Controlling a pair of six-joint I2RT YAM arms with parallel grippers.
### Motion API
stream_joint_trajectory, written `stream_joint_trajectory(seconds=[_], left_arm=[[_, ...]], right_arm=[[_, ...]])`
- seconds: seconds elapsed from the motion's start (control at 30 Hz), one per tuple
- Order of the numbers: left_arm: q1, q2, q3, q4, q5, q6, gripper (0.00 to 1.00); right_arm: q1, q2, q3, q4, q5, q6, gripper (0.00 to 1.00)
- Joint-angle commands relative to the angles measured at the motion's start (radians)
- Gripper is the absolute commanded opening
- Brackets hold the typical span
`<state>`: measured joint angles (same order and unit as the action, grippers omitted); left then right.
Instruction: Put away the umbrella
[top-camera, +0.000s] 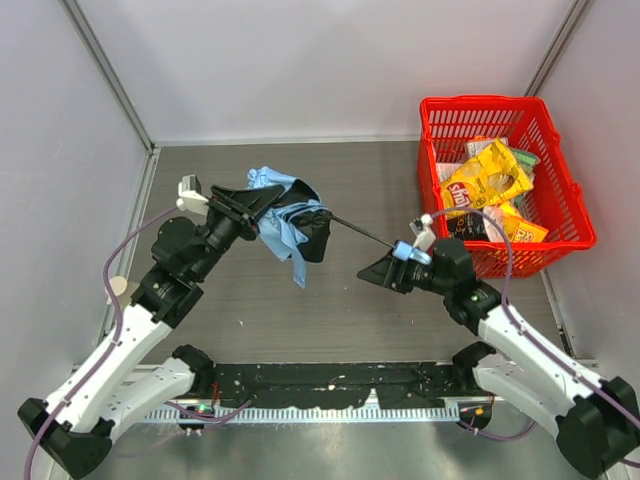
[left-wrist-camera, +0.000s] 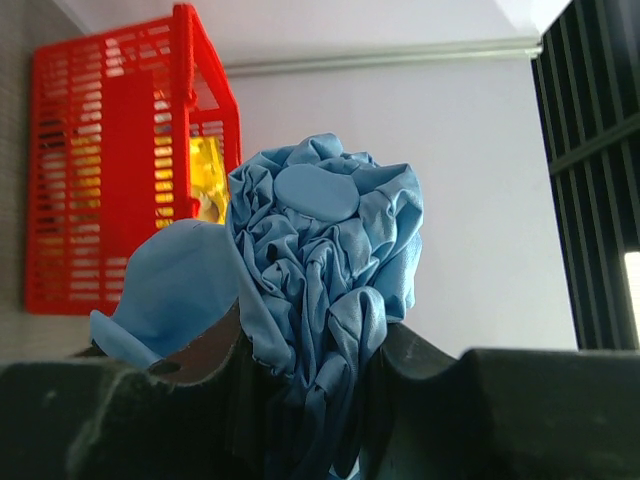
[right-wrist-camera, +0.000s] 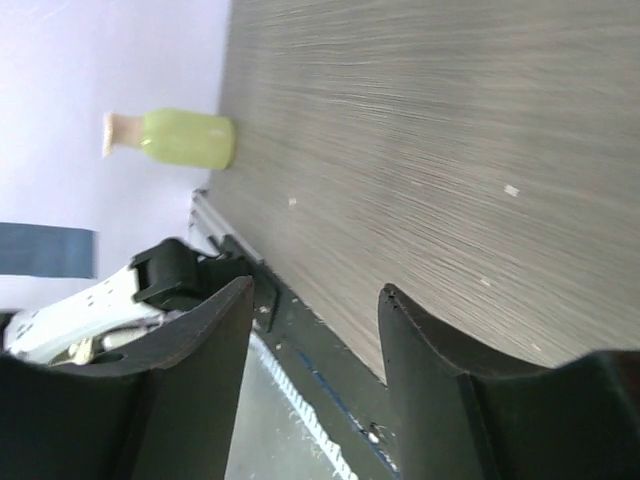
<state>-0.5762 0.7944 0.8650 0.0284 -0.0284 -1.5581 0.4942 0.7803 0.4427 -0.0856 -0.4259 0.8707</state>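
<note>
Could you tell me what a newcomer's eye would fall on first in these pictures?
First, the crumpled sky-blue umbrella, left of the table's centre and clamped in the left gripper, with its thin black shaft running toward the right arm. Next, the bright red basket in the far right corner, holding yellow snack packets. The right gripper stands open with nothing between its jaws.

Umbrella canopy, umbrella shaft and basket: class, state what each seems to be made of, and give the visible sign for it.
Umbrella canopy: thin light-blue fabric, probably synthetic, with a faint sheen; it bunches into soft creases.
Shaft: thin, straight and black, probably metal, though too small to be sure.
Basket: red moulded plastic, fairly glossy, with evenly slotted walls.
</note>
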Motion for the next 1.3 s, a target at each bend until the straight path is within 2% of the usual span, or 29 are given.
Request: stream_joint_trajectory(seconds=[0.0,0.03,0.1,0.23,0.33,0.47,0.67,0.77,0.83,0.87,0.93,1.03,1.1,1.17,1.27], left_arm=[[0.003,0.02,0.063,0.172,0.2,-0.085,0.0],[0.004,0.028,0.069,0.183,0.221,-0.091,0.0],[0.003,0.035,0.094,0.193,0.257,-0.083,0.0],[0.004,0.042,0.153,0.143,0.317,-0.025,0.0],[0.004,0.054,0.166,0.136,0.372,-0.005,0.0],[0.004,0.08,0.138,0.189,0.45,0.001,0.0],[0.006,0.115,0.129,0.202,0.502,0.053,0.0],[0.006,0.126,0.109,0.249,0.487,0.038,0.0],[0.006,0.123,0.103,0.242,0.452,0.03,0.0],[0.006,0.118,0.094,0.254,0.435,0.027,0.0],[0.006,0.12,0.092,0.277,0.433,0.024,0.0],[0.009,0.129,0.098,0.298,0.441,0.026,0.0],[0.01,0.129,0.097,0.312,0.433,0.035,0.0],[0.012,0.126,0.098,0.306,0.409,0.062,0.0],[0.012,0.115,0.088,0.291,0.348,0.092,0.0]], right_arm=[[-0.006,0.109,0.102,0.315,-0.267,-0.025,0.65],[-0.008,0.164,0.12,0.383,-0.324,-0.024,0.69],[-0.006,0.267,0.14,0.508,-0.411,0.042,0.69],[-0.003,0.437,0.183,0.517,-0.456,0.2,0.64],[0.0,0.479,0.194,0.44,-0.447,0.339,0.64],[0.001,0.429,0.218,0.313,-0.404,0.438,0.7],[0.037,0.419,0.318,0.179,-0.415,0.406,0.73],[0.061,0.419,0.324,0.231,-0.402,0.31,0.72],[0.095,0.38,0.311,0.189,-0.302,0.178,0.7],[0.109,0.366,0.283,0.199,-0.209,0.141,0.7],[0.147,0.346,0.239,0.256,-0.14,0.12,0.7],[0.184,0.375,0.173,0.415,-0.12,0.223,0.7],[0.213,0.393,0.145,0.46,-0.071,0.336,0.69],[0.247,0.416,0.125,0.504,-0.041,0.486,0.69],[0.314,0.418,0.076,0.602,0.027,0.805,0.7]])
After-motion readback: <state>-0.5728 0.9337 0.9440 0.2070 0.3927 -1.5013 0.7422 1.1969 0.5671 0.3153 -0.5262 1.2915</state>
